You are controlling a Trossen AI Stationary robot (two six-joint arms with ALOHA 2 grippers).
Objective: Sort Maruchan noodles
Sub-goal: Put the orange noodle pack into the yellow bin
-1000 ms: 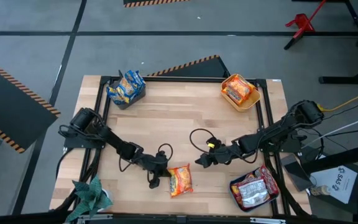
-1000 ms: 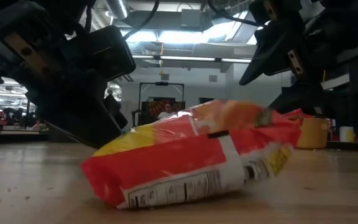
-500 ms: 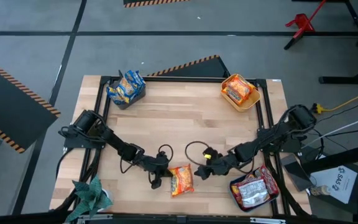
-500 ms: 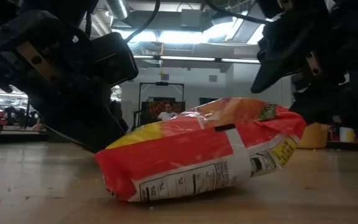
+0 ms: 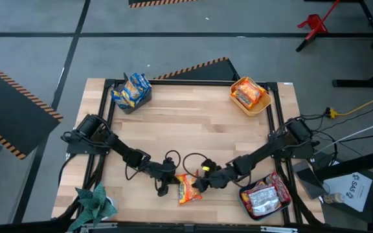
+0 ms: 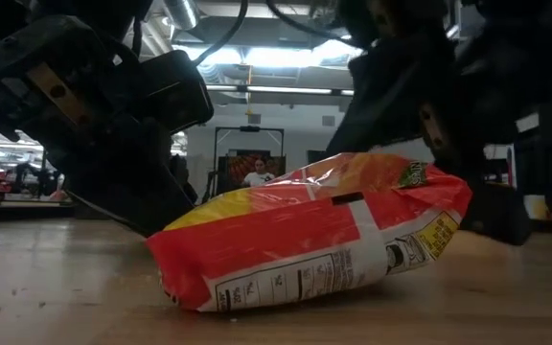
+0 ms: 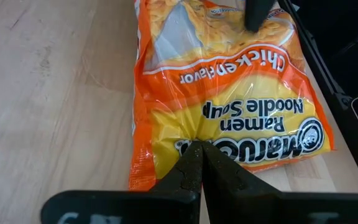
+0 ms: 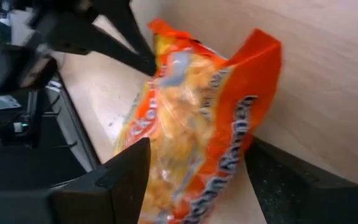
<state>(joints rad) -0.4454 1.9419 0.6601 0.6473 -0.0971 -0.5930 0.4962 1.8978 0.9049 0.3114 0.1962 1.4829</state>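
One orange-and-yellow Maruchan packet [image 5: 188, 189] lies near the table's near edge, between both grippers. In the low view the packet [image 6: 305, 240] rests on its yellow end, with the other end tipped up. My left gripper [image 5: 171, 184] is shut at the yellow end, as its wrist view [image 7: 199, 155] shows. My right gripper [image 5: 198, 184] is open. In its wrist view [image 8: 197, 155] its fingers stand on either side of the packet's [image 8: 197, 118] raised window end. My left gripper has its shut fingertips on the yellow end of the packet's face [image 7: 194, 140], coming slantwise from the table's left. The film creases toward the tips. Whether they pinch film or only press on it, I cannot tell. That end stays low on the table. My right gripper has the packet's window end [image 8: 229, 81] between its open fingers, coming from the table's right; whether a finger touches it, I cannot tell.
A grey bin [image 5: 127, 109] with blue-and-yellow packets stands at the far left. A yellow bin [image 5: 265, 103] with orange packets is at the far right. A bin [image 5: 242, 194] with silver-and-red packets sits near right, close in front of my right arm. A teal crumpled thing [image 5: 96, 202] lies near left.
My right gripper has travelled toward the table's left and near edge, from well clear of the packet to its window end. The packet shifted slightly early in the second and its end toward the right gripper tipped up; it has stayed so since.
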